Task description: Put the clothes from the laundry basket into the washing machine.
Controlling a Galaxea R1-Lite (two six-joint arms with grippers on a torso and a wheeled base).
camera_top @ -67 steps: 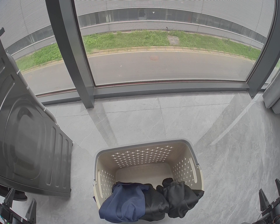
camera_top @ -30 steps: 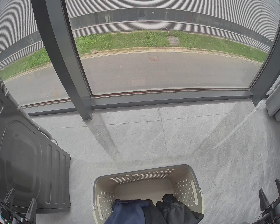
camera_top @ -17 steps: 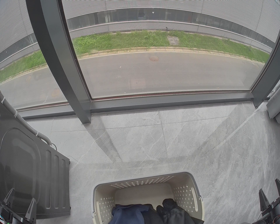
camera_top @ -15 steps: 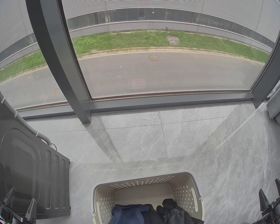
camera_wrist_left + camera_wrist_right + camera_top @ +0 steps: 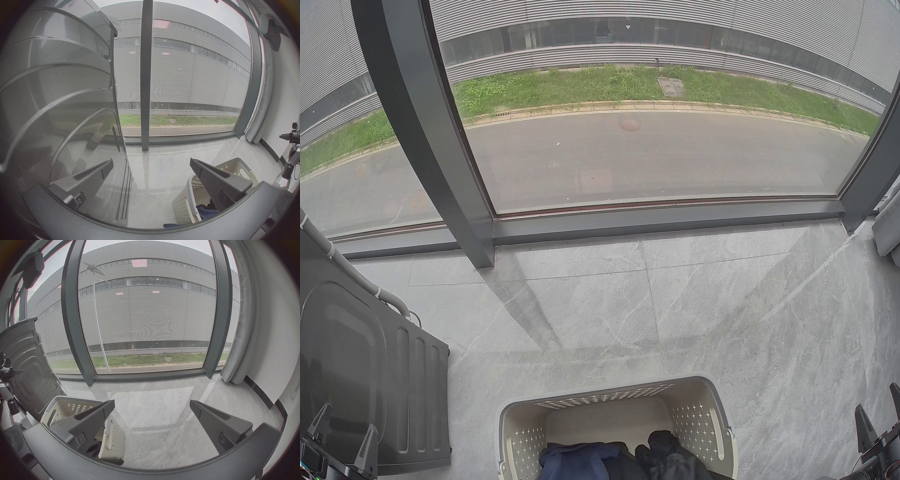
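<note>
The beige laundry basket (image 5: 612, 394) stands on the floor at the lower middle of the head view. In it lie a blue garment (image 5: 575, 457) and a black garment (image 5: 670, 457). The grey washing machine (image 5: 362, 381) stands to the left and shows a ribbed panel with a hose. My left gripper (image 5: 345, 431) hangs open near that panel, left of the basket. My right gripper (image 5: 878, 415) is open at the lower right, away from the basket. In the left wrist view my left gripper (image 5: 150, 164) is empty, between the machine (image 5: 62, 93) and the basket (image 5: 184, 200). The right gripper (image 5: 151, 405) is empty above the floor.
A floor-to-ceiling window with a dark pillar (image 5: 425, 137) closes the far side. A grey curtain (image 5: 240, 333) and a white wall stand to the right. Bare grey tile floor (image 5: 675, 300) lies between the basket and the window.
The whole head picture has shifted: basket and machine now sit lower in it, so the camera has moved. Both grippers keep their places and stay open.
</note>
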